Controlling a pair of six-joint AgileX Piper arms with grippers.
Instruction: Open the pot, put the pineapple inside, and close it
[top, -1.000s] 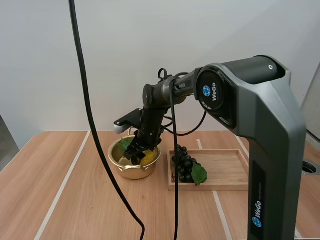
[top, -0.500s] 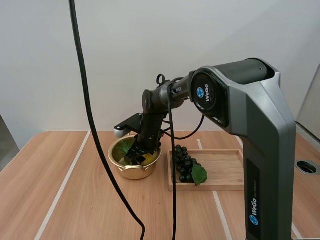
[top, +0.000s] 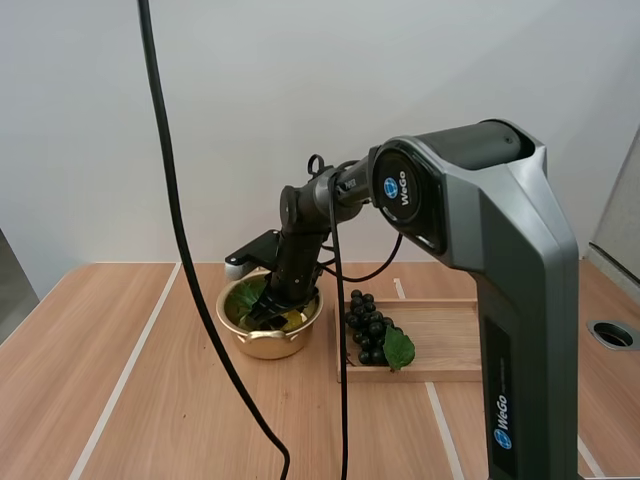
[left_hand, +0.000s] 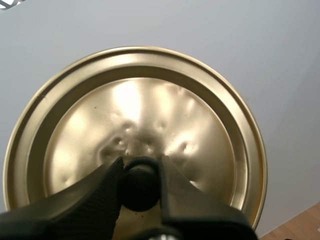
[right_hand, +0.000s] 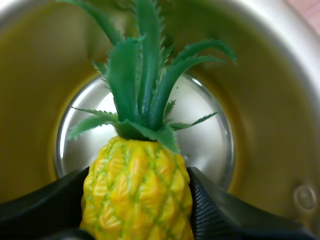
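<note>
The wooden table holds a wooden tray with a bunch of grapes on it, and just beside the tray sits the gold pot, open. My right gripper reaches down into the pot with its two fingers squeezing the yellow pineapple from both sides. The green leaves point sideways toward the pot wall (I cannot tell if they touch it). The gold lid is up in the air, off the pot. My left gripper pinches its little black knob. I think the drop comes next. If the fingers let go too high, the pineapple could bounce or land crooked. If they scrape the pot wall coming out, the pot could slide or tip. A pineapple lying too tall would stop the lid sitting flat.
</note>
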